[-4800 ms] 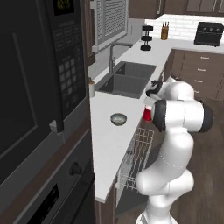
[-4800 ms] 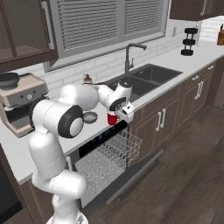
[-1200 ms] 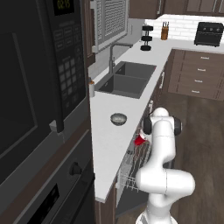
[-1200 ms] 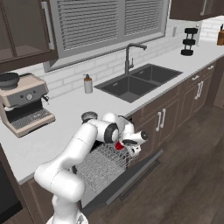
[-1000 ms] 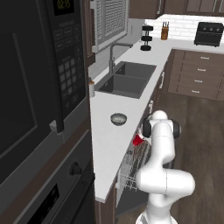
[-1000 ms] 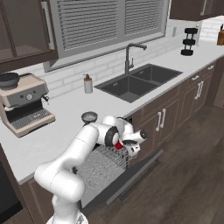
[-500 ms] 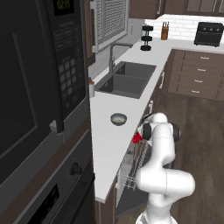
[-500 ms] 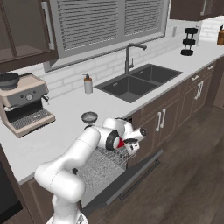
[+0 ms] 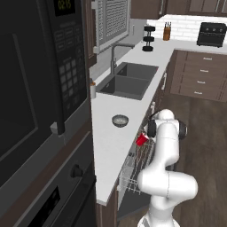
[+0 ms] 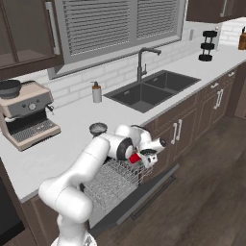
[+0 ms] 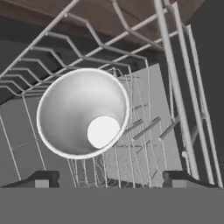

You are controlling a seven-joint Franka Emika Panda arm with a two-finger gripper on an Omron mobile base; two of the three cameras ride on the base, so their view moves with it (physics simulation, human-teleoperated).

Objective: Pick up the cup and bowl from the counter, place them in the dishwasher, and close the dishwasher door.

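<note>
The red cup [image 10: 135, 157] is at the front right corner of the dishwasher's white wire rack [image 10: 111, 185], seen red against the arm in the left base view [image 9: 142, 139]. In the hand view its white inside [image 11: 83, 113] faces the camera, just above the rack wires. My gripper [image 10: 147, 156] is right beside it, open [image 11: 107, 179], with both fingertips [image 11: 41, 179] wide of the cup's rim. The grey bowl [image 9: 120, 120] [image 10: 98, 128] sits on the light counter [image 9: 106, 142] behind the rack. The dishwasher door [image 10: 144, 197] lies folded down, open.
A dark double sink [image 10: 151, 91] with faucet is to the right along the counter. A pale bottle with a brown cap [image 10: 96, 92] and a coffee machine [image 10: 24, 115] stand at the back. The black oven and microwave [image 9: 35, 111] are on the left.
Since 4.8 s ago the arm has come down from counter height with the cup to the rack. In the last second the hand has drawn back up a little, and the cup has hardly moved.
</note>
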